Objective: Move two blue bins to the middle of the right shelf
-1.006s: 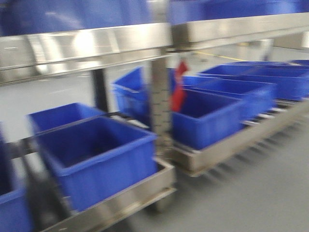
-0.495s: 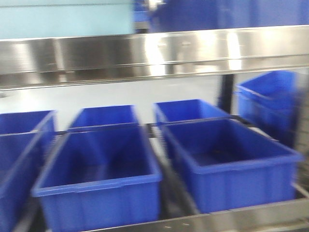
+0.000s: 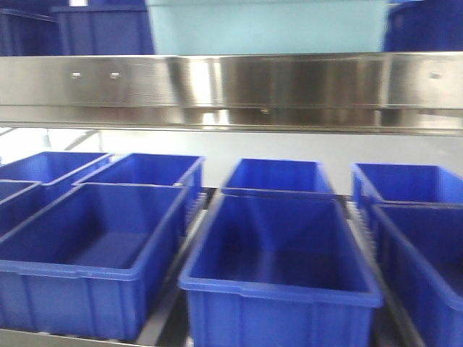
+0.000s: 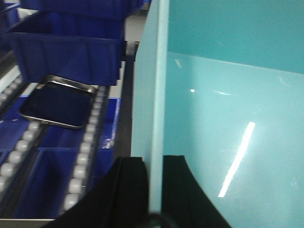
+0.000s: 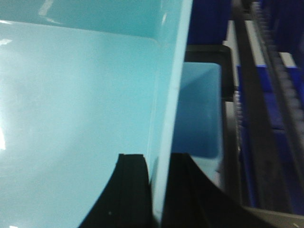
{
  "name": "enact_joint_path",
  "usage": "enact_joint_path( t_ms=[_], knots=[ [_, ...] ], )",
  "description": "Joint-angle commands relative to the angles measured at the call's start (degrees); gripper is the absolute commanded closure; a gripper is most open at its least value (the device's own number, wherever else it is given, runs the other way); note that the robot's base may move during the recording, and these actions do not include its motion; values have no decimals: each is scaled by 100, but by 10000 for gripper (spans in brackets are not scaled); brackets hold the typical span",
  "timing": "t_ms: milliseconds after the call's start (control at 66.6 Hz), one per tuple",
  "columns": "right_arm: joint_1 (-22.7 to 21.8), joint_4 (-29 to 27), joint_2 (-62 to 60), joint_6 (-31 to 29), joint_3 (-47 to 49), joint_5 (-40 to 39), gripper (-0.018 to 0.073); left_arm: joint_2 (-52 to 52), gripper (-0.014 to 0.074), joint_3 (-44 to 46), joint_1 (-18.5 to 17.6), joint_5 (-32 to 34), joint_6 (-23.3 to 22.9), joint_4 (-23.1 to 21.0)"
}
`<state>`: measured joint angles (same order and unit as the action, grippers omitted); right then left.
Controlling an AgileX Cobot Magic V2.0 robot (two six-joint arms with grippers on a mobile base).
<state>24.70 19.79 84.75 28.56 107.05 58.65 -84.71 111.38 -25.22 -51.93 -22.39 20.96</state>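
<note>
I hold a light blue bin between both grippers. Its pale wall shows above the shelf beam in the front view. In the left wrist view my left gripper is shut on the bin's left wall, one black finger on each side. In the right wrist view my right gripper is shut on the bin's right wall in the same way. A second light blue bin shows below, just outside that wall.
A stainless shelf beam crosses the front view. Below it stand rows of dark blue bins on a lower level. The left wrist view shows roller tracks, a black tray and a dark blue bin.
The front view has swung across the shelving: the upright post and red tag have left the frame, and the rows of dark blue bins now face me squarely.
</note>
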Motion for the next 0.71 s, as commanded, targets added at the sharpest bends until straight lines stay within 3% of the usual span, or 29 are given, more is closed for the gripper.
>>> enact_joint_path(
  t_ms=[0, 691],
  knots=[
    [9, -65, -8, -60, 31, -257, 720, 78, 707, 88, -60, 605, -67, -365],
    [9, -65, -8, -60, 31, -257, 720, 78, 707, 88, -60, 630, -67, -365]
  ],
)
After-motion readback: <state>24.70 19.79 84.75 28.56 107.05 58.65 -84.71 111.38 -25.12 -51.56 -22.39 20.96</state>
